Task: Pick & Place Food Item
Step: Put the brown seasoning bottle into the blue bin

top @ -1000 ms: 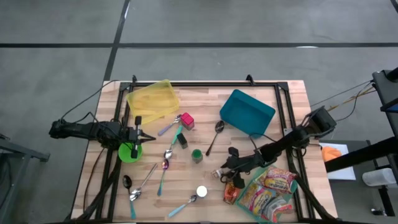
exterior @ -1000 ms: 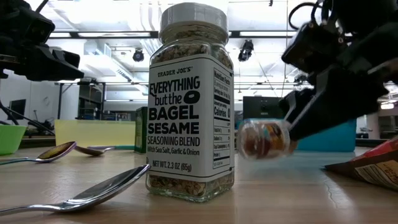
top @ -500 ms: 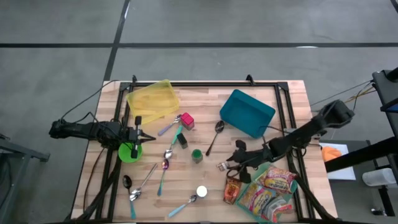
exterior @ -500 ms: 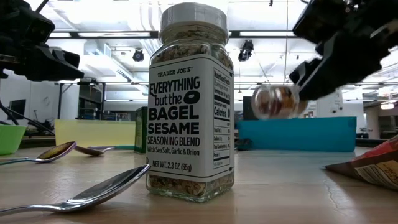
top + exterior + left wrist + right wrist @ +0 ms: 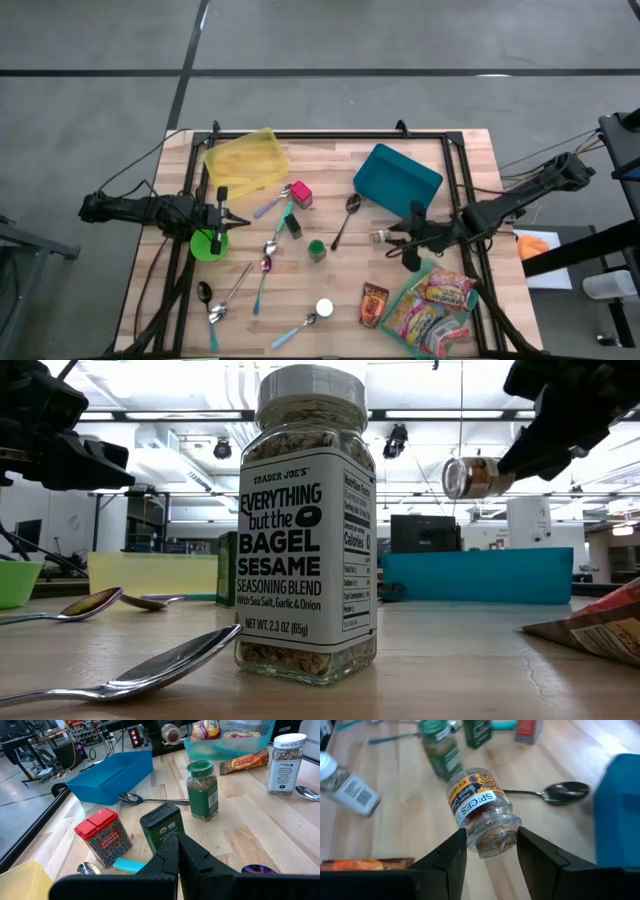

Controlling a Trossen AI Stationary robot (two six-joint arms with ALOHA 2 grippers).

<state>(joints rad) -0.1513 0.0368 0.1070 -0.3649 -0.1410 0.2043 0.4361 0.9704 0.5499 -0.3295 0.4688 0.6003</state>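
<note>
We see the right claw [image 5: 487,851] pinching a small spice jar [image 5: 481,811] by its lid end, base pointing away from the wrist, lifted clear of the tabletop [image 5: 470,150]. From above, the jar [image 5: 381,238] hangs just off the near corner of the blue bin [image 5: 397,180], toward the right edge of the tabletop, with a spoon [image 5: 346,215] lying close by. In the level view it floats tilted in the air [image 5: 473,476], above the bin's wall. Snack bags [image 5: 432,305] lie in the near right corner. A tall bagel seasoning jar [image 5: 306,525] stands near the front edge. The left claw [image 5: 176,855] rests by the left edge, fingers pressed together, apparently over a green bowl [image 5: 207,244].
</note>
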